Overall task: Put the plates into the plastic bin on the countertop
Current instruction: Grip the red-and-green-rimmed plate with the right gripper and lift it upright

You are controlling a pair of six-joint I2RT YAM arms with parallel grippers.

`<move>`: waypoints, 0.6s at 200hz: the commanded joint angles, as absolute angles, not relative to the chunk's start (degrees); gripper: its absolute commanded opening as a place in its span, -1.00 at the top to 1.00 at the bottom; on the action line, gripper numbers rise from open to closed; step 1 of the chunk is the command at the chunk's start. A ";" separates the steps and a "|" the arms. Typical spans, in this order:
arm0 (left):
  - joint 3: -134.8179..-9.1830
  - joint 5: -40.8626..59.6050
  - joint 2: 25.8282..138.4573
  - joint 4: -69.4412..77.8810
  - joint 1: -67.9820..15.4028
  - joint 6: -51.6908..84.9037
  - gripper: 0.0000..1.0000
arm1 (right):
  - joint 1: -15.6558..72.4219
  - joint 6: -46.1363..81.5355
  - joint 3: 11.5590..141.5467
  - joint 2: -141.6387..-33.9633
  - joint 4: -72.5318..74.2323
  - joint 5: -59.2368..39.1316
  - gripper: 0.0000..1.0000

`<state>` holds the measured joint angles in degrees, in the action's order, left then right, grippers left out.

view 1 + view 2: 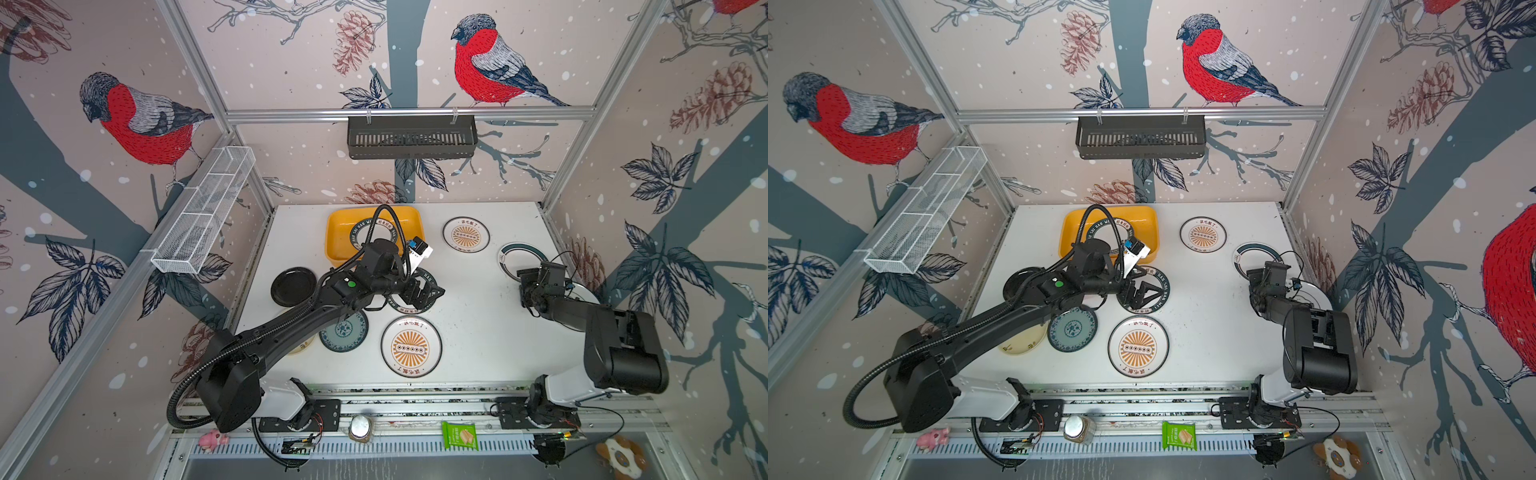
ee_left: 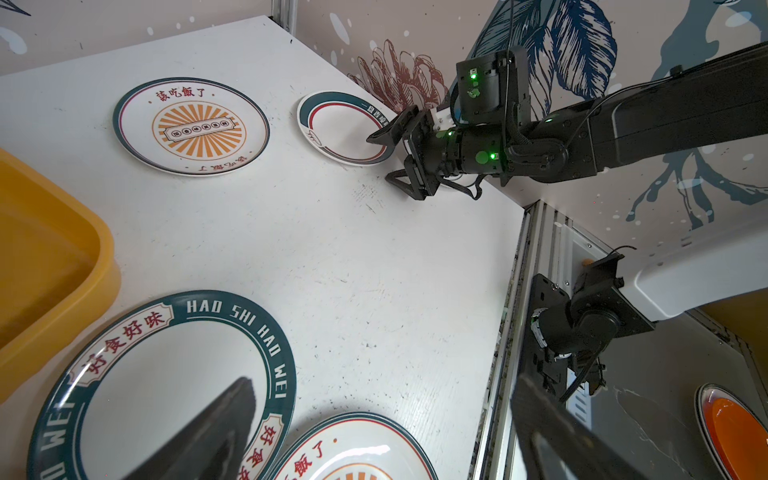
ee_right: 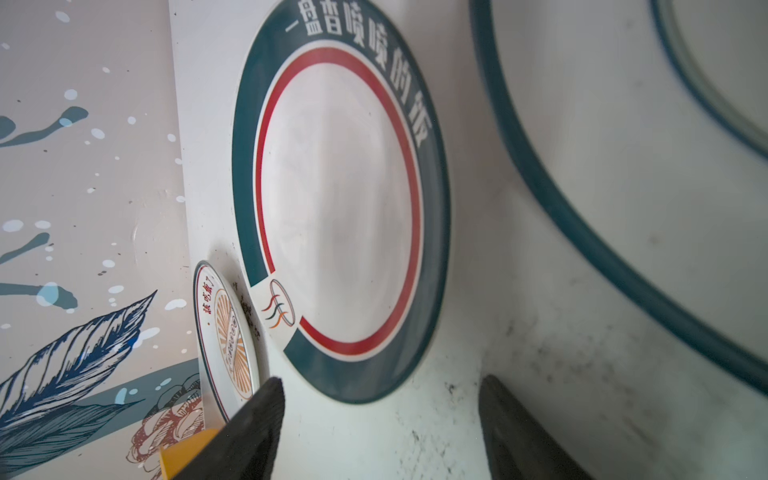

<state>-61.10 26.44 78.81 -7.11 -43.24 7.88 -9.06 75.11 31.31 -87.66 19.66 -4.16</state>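
White bench (image 1: 478, 332): both hands gape empty, left hand (image 1: 426, 293) above the lettered plate (image 2: 158, 365) beside the bin (image 1: 332, 232), right hand (image 2: 380, 159) low, seemingly to pinch the red-ringed plate (image 2: 340, 129).

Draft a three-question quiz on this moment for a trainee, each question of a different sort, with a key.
1. True or false: the plastic bin holds no plate yet.
2. Which plate is the open left gripper over?
A. the black one
B. the teal one
C. the lettered plate with the dark-green rim
3. Fill in: the ___ gripper reaches toward the cloud-emblem plate.

Key
1. False: one green-rimmed plate already lies in it.
2. C
3. right: the right gripper, jaws apart, is at that plate's edge.
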 commanded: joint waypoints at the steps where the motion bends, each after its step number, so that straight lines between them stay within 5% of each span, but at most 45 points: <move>1: -61.64 25.75 78.89 -7.65 -43.32 6.59 -0.92 | -9.23 77.34 31.24 -89.30 22.39 -2.75 -0.45; 27: -61.61 25.48 79.36 -7.65 -43.25 6.81 -0.92 | -9.06 79.30 30.89 -91.17 23.90 -2.31 -0.27; 86: -61.73 24.61 79.72 -7.77 -43.31 7.21 -0.92 | -8.28 82.73 29.36 -94.27 28.47 -3.01 0.67; 120: -61.88 24.44 79.80 -7.91 -43.26 7.45 -0.92 | -7.73 83.20 28.58 -93.90 29.57 -2.65 0.92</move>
<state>-61.34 24.88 79.77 -7.99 -43.29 7.55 -8.14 83.11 29.12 -93.95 31.99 -3.51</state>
